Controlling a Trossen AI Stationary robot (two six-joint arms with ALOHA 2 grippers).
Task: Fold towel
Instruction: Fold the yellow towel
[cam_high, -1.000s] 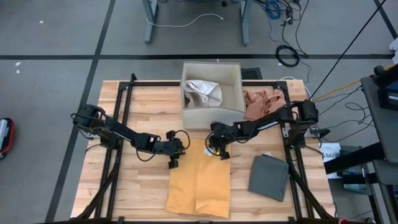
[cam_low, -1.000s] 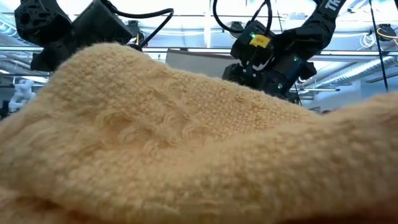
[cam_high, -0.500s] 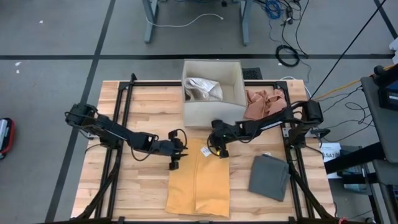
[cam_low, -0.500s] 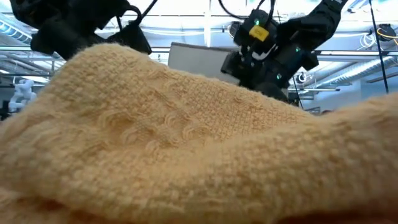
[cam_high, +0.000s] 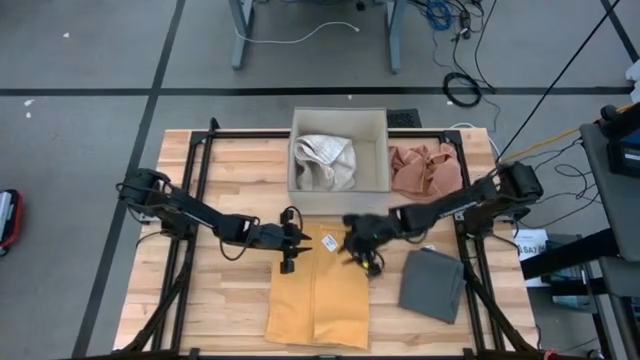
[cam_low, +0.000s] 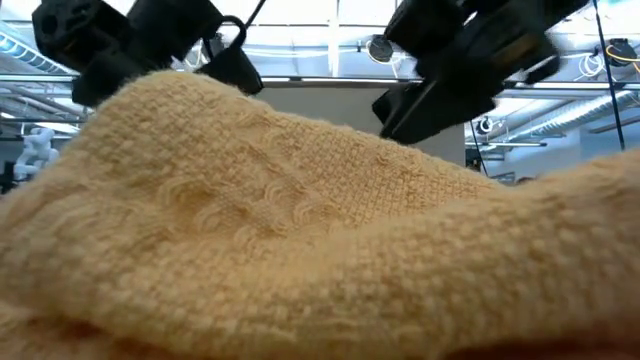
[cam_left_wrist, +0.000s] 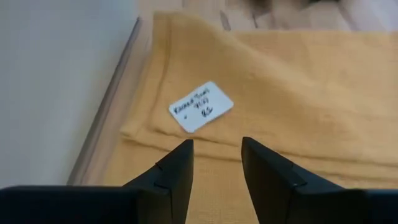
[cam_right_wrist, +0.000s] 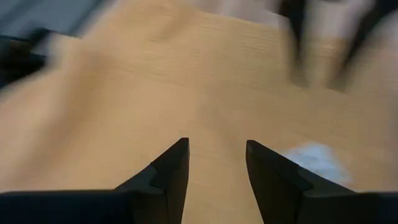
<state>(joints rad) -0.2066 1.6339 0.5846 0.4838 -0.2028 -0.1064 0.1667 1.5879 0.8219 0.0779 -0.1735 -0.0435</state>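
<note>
Mustard towel folded on the wooden table, both grippers over its far edge

The table (cam_high: 230, 160) carries a beige bin (cam_high: 338, 185); the mustard towel (cam_high: 318, 300) lies folded near the front edge, a grey cloth (cam_high: 433, 285) beside it; the left gripper (cam_high: 288, 258) hangs at the towel's far left corner, fingers (cam_left_wrist: 177, 171) parted and empty; the right gripper (cam_high: 366, 258) hangs at the far right corner, fingers (cam_right_wrist: 171, 171) likewise apart, holding nothing; a white tag (cam_left_wrist: 201, 106) lies on the towel.
</note>
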